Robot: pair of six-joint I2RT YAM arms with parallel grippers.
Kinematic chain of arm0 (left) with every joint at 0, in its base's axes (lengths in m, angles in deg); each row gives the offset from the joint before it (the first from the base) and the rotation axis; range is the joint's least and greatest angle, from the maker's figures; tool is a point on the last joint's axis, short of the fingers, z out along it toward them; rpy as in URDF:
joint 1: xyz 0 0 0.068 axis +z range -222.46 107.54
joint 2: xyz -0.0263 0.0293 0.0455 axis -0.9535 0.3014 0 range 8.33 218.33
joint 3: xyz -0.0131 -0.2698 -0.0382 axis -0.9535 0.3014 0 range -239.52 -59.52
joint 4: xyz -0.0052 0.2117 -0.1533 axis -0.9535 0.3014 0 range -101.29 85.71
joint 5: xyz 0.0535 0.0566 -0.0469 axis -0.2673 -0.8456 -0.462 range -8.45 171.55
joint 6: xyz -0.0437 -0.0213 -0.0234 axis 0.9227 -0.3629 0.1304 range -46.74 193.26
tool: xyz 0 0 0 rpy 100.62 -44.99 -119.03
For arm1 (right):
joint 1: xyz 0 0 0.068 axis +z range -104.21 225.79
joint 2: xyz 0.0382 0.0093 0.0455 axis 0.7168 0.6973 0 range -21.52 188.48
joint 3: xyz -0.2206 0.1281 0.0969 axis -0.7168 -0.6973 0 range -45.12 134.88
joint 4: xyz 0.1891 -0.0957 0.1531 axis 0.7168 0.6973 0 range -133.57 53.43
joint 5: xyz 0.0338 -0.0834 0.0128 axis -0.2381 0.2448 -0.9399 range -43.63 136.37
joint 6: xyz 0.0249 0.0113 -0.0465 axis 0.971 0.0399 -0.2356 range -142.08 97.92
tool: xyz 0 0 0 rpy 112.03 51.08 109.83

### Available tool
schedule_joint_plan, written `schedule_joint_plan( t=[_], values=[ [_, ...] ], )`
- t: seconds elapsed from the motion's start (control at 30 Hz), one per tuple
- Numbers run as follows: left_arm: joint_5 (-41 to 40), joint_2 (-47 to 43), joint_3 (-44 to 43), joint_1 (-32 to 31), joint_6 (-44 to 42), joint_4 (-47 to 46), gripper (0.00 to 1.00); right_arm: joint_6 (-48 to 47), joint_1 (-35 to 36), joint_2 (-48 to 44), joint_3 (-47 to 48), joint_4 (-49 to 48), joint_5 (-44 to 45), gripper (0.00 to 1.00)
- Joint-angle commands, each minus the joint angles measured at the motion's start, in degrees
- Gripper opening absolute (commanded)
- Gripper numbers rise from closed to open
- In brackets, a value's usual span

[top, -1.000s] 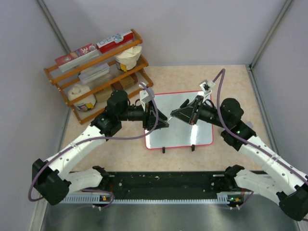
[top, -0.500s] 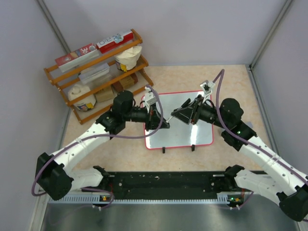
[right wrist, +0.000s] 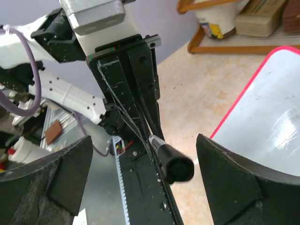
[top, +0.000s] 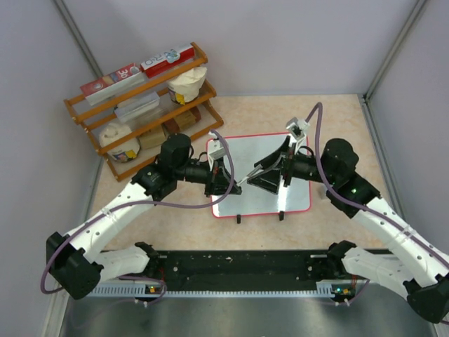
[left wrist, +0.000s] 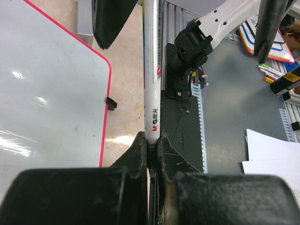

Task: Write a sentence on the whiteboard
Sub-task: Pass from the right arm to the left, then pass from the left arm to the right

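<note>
The whiteboard (top: 295, 196) lies flat between the arms, red-rimmed; no sentence shows on the parts in view. A white marker (top: 251, 174) with a black end hangs aslant above the board's left half. My left gripper (top: 234, 184) is shut on its lower end; in the left wrist view the fingers (left wrist: 138, 152) pinch the marker (left wrist: 151, 70) beside the whiteboard (left wrist: 47, 84). My right gripper (top: 269, 168) stands open around the other end. In the right wrist view its jaws stand wide apart on both sides of the marker's black end (right wrist: 177, 168), touching nothing, with the whiteboard (right wrist: 272, 108) at right.
A wooden rack (top: 140, 98) with boxes and tubs stands at the back left. The board's small black feet (top: 239, 219) point toward the black base rail (top: 238, 263) at the near edge. Papers (left wrist: 272, 150) lie beyond the rail.
The right gripper has let go of the marker and opened wide. The left gripper has shut on the marker and now holds it alone, slightly lower and closer to the near edge.
</note>
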Motion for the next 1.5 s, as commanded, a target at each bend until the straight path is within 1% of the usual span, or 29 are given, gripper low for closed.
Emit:
schedule_joint_plan(
  t=[0.0, 0.17, 0.2, 0.23, 0.33, 0.4, 0.47, 0.5, 0.53, 0.7, 0.83, 0.9, 0.97, 1.0, 1.03, 1.07, 1.2, 1.23, 1.27, 1.3, 1.37, 1.4, 1.47],
  values=[
    [2.3, -1.08, -1.74, -0.03, -1.37, 0.45, 0.0, 0.62, 0.18, 3.72, 2.81, -1.85, -8.89, 0.86],
    [2.74, -0.72, -2.18, -0.38, -1.2, 0.45, 0.0, 0.89, 0.88, 6.63, 3.16, -1.76, -11.1, 0.73],
    [2.65, -0.72, -2.09, -0.38, -1.28, 0.54, 0.0, 1.15, 0.88, 6.72, 3.08, -3.41, -11.19, 0.72],
    [2.48, -0.72, -2.09, -0.29, -1.46, 0.54, 0.0, 1.24, 0.97, 6.63, 3.07, -3.51, -11.1, 0.67],
    [2.47, -0.99, -1.83, -0.29, -1.64, 0.45, 0.0, 0.98, 0.97, 5.84, 2.9, -3.08, -9.79, 0.62],
    [2.65, -0.99, -1.65, -0.38, -1.64, 0.54, 0.0, 1.06, 0.97, 5.4, 2.72, -3.07, -9.17, 0.61],
    [2.56, -0.99, -1.48, -0.47, -1.64, 0.45, 0.0, 1.59, 0.88, 5.23, 2.55, -2.99, -7.94, 0.56],
    [2.47, -0.99, -1.39, -0.47, -1.72, 0.8, 0.0, 2.12, 0.97, 5.23, 2.46, -3.25, -7.85, 0.53],
    [2.13, -0.99, -1.3, -0.38, -1.9, 0.89, 0.0, 2.21, 0.97, 5.31, 2.55, -3.43, -8.2, 0.45],
    [2.12, -1.25, -0.77, -0.38, -2.34, 1.07, 0.0, 2.21, 0.79, 5.32, 2.37, -2.9, -7.76, 0.43],
    [1.6, -1.34, -0.33, -0.38, -2.95, 1.77, 0.0, 2.3, 0.88, 5.05, 2.2, -2.55, -7.23, 0.33],
    [1.24, -1.25, 0.02, -0.47, -3.13, 2.03, 0.0, 2.3, 0.88, 5.05, 2.2, -2.37, -7.23, 0.32],
    [1.33, -1.16, 0.37, -0.47, -3.13, 2.03, 0.0, 2.21, 1.06, 4.96, 2.11, -2.37, -6.97, 0.21],
    [1.42, -1.16, 0.37, -0.38, -3.04, 1.95, 0.0, 2.3, 0.97, 4.87, 1.85, -2.37, -6.97, 0.09],
    [1.16, -1.25, 0.37, -0.47, -3.04, 1.94, 0.0, 2.21, 0.88, 4.79, 1.84, -2.37, -6.97, 0.03],
    [1.15, -1.25, 0.46, -0.47, -3.22, 1.94, 0.0, 2.21, 0.97, 4.87, 1.76, -2.37, -7.06, 0.0],
    [-0.42, -1.43, 0.37, -0.38, -3.39, 2.03, 0.0, 1.24, 0.88, 4.44, 1.49, -0.44, -6.62, 0.0],
    [-1.12, -1.51, 0.37, -0.38, -3.39, 2.03, 0.05, 0.98, 0.97, 4.35, 1.41, 0.08, -6.18, 0.0],
    [-2.09, -1.6, 0.37, -0.38, -2.87, 2.21, 0.18, 0.46, 0.97, 3.82, 1.32, 0.44, -5.57, 0.0],
    [-3.23, -1.69, 0.46, -0.38, -2.61, 2.3, 0.24, 0.28, 0.8, 3.56, 1.23, 0.96, -4.08, 0.0],
    [-6.74, -2.47, 0.98, -0.38, -1.82, 2.47, 0.31, -0.51, 0.97, 2.77, 1.23, 3.24, -1.8, 0.0],
    [-7.89, -2.91, 1.33, -0.29, -1.64, 2.47, 0.39, -0.69, 0.88, 1.72, 0.97, 3.95, 0.65, 0.0],
    [-11.05, -4.76, 2.91, -0.29, -0.41, 1.77, 0.43, -1.04, 0.97, 0.4, 0.62, 6.41, 3.56, 0.0]
  ],
)
